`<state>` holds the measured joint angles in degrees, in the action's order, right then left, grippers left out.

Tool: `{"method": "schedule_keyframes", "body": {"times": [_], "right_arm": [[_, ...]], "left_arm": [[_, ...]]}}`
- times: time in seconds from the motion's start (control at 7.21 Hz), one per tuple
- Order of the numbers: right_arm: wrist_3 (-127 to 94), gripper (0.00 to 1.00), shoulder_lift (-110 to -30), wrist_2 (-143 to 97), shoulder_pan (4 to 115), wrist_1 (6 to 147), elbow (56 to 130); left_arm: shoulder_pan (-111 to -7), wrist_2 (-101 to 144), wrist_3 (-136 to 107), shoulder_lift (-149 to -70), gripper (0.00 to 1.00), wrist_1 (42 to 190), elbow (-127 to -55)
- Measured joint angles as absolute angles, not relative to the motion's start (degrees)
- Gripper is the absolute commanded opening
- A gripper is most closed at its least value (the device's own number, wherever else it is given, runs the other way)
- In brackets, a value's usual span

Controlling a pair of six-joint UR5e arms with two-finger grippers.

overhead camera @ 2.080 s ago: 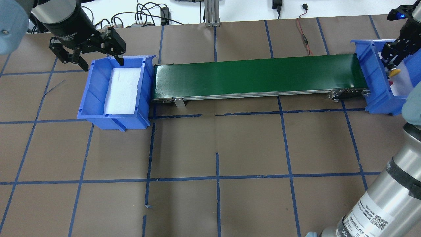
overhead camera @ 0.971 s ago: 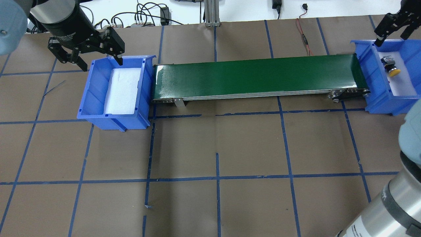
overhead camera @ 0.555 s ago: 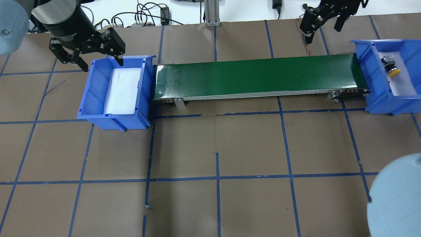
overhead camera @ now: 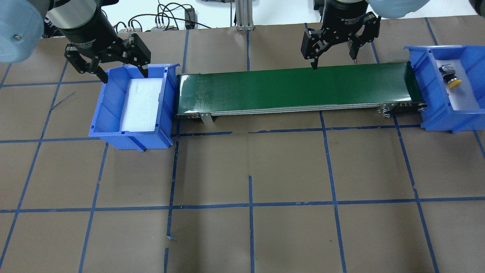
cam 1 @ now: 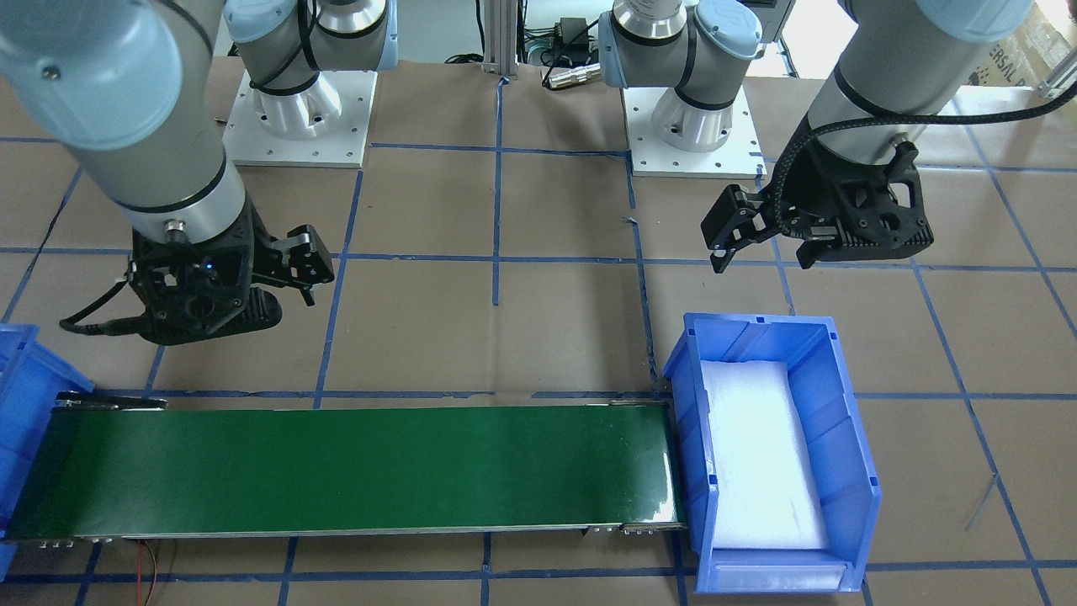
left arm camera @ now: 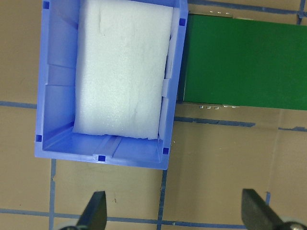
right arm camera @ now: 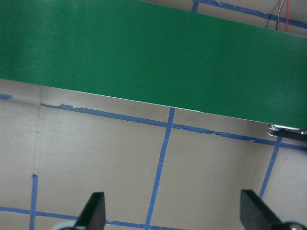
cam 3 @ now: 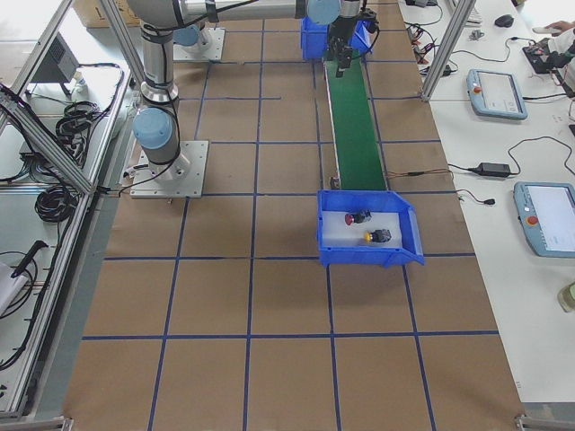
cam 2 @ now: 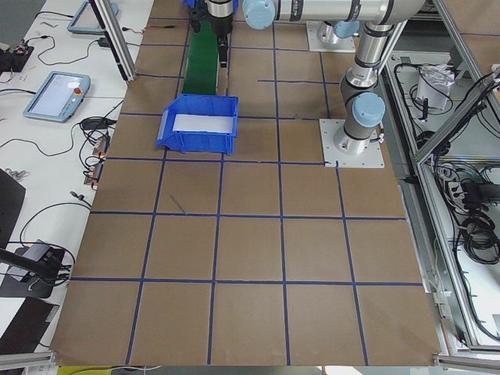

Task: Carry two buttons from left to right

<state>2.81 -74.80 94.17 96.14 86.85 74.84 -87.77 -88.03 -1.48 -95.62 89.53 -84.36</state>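
The red button (cam 3: 352,218) and yellow button (cam 3: 375,236) are lying in a blue bin (cam 3: 368,256) at the green conveyor belt's (overhead camera: 295,87) right end. The side view is showing both, the overhead only the yellow. A second bin (overhead camera: 106,110) is sitting at its left end. The left gripper (overhead camera: 124,74) is hovering spread there, the right gripper (overhead camera: 333,57) spread by the belt's right half.

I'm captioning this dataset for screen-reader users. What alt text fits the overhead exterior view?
A green conveyor belt runs between two blue bins: the left bin holds only white foam, the right bin a yellow button. The left gripper hangs open over the left bin's far rim, the right gripper open above the belt's far edge.
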Motion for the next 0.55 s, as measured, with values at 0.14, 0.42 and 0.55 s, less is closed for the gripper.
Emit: {"method": "schedule_keyframes", "body": {"times": [0.14, 0.42, 0.55], "right_arm": [[-1.5, 0.98, -74.7, 94.1, 96.3, 87.0, 75.2], [-4.4, 0.98, -75.1, 92.4, 95.3, 86.3, 75.5], [-4.7, 0.99, -75.3, 91.8, 95.0, 85.9, 75.5]], "left_arm": [[-88.8, -88.0, -1.0, -95.8, 1.00, 89.6, -84.1], [-89.6, -88.2, -0.3, -96.0, 1.00, 89.6, -83.6], [-89.9, -88.2, -0.2, -95.9, 1.00, 89.8, -83.7]]}}
